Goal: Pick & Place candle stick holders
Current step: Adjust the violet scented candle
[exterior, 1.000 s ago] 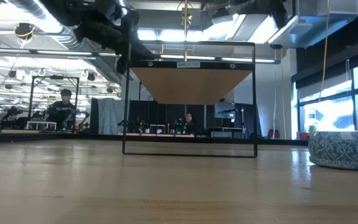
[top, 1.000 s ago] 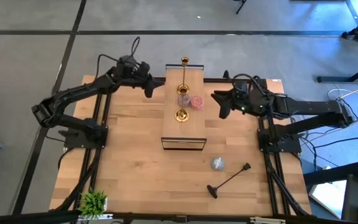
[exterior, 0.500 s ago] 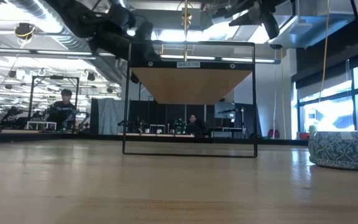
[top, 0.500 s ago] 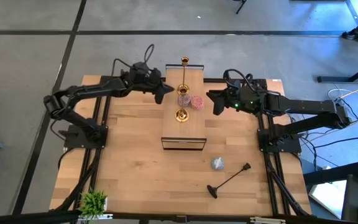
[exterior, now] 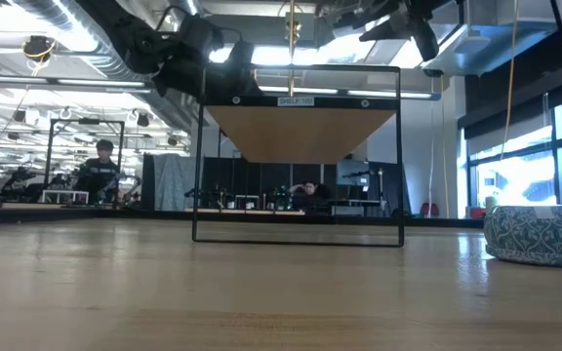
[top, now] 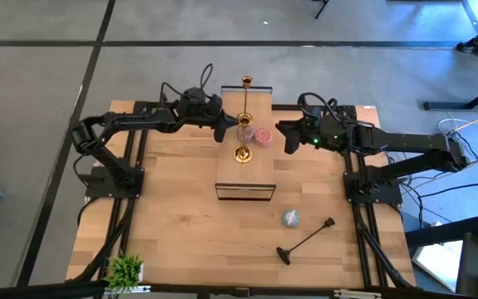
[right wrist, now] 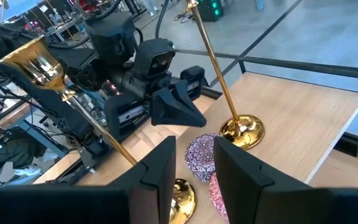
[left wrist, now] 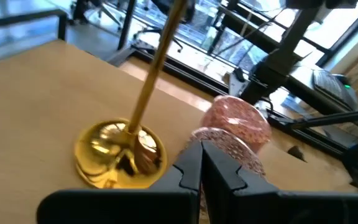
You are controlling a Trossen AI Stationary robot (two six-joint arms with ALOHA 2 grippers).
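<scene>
1. Pale butcher-block wood makes up my worktop (top: 181, 208), its planks running in long strips, with a small green potted plant (top: 125, 269) at its near left corner.
2. My left claw (top: 221, 129) reaches in from the left beside the shelf, its two dark fingers (left wrist: 194, 168) pressed together and holding nothing, their tips just short of the sparkly cups.
3. At the worktop's middle I see a raised shelf (top: 246, 145): a light wooden board on a thin black wire frame. From table height a small white label (exterior: 297, 101) sits on the frame's front edge; I read it as "SHELF" with some digits I cannot make out.
4. On the shelf stand two gold candle stick holders, polished metal with thin stems and round domed bases: one just nearer than the shelf's middle (top: 242, 153), one just beyond it.
5. Between them sit two glittery round cups, a purplish one (top: 244, 133) and a pink one (top: 262, 136), touching or nearly so.
6. My right claw (top: 286, 137) hovers just right of the shelf near the pink cup, its flat dark fingers (right wrist: 165, 168) a narrow gap apart with nothing between them.
7. On the near right of the worktop lies a patterned blue-grey cup (top: 290, 218), and beside it a long black candle stick holder (top: 305, 241) on its side.
</scene>
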